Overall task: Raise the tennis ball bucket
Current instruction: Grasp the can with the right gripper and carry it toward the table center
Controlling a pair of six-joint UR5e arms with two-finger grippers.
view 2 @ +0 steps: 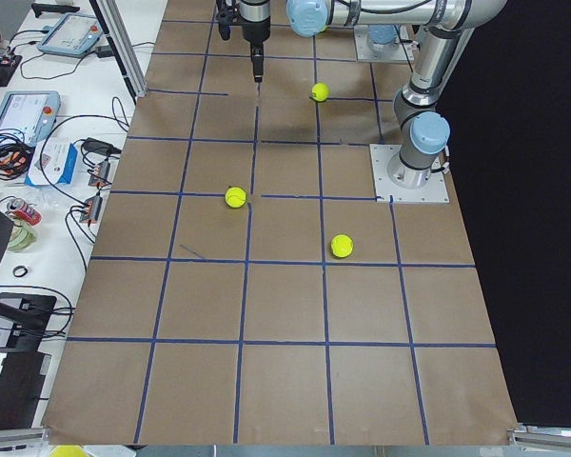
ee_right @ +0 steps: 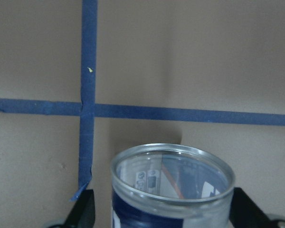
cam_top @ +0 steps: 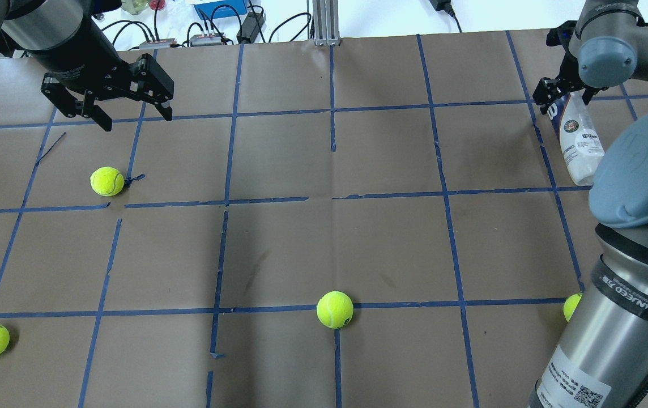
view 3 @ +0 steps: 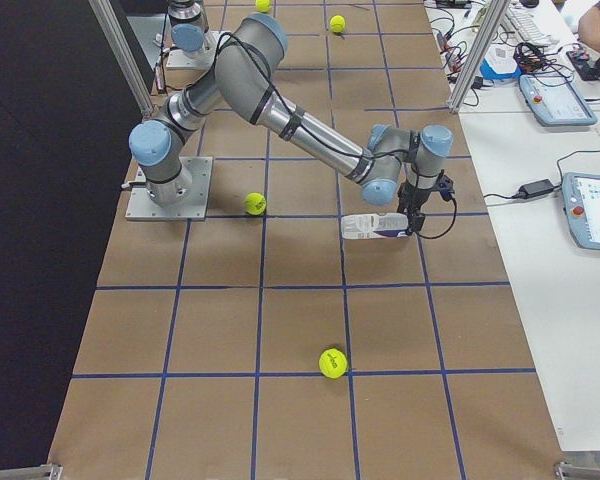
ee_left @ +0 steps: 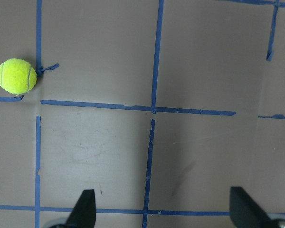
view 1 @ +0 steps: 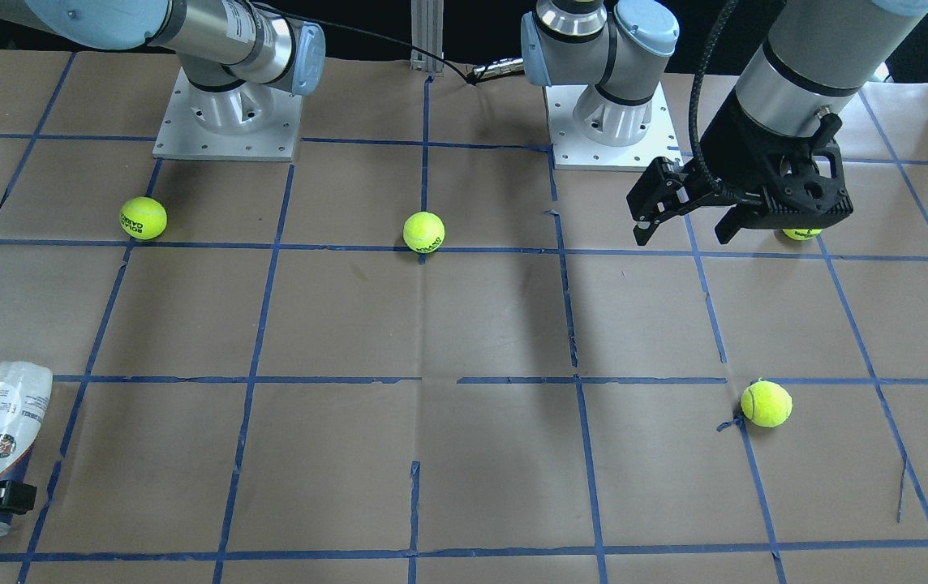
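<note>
Task thing: clear plastic tennis-ball can [view 3: 370,227] with a white Wilson label, a round emblem, a navy band near its mouth and a silvery rim.
Pose: it lies on its side on the brown paper tabletop [view 1: 496,324] with blue tape grid lines.
Place: on the robot's right side, near the operators' edge, well apart from all 5 yellow-green tennis balls.
Mouth: the open end faces the right wrist camera, and the label shows through the wall.
Right gripper [cam_top: 563,96]: its fingers are spread wide and straddle the can at the navy end. One finger [ee_right: 80,211] stands clear of the wall.
Other finger: it sits just beside the can, and I cannot tell whether it touches.
Left gripper [view 1: 683,235]: fingers apart, holding nothing, above the tabletop on the robot's left.
Cut off: the front-facing view shows only 1 finger of the right gripper.
Hidden: 1 tennis ball [view 1: 801,234] peeks from behind the left gripper, and another [cam_top: 572,306] from behind the right arm.
</note>
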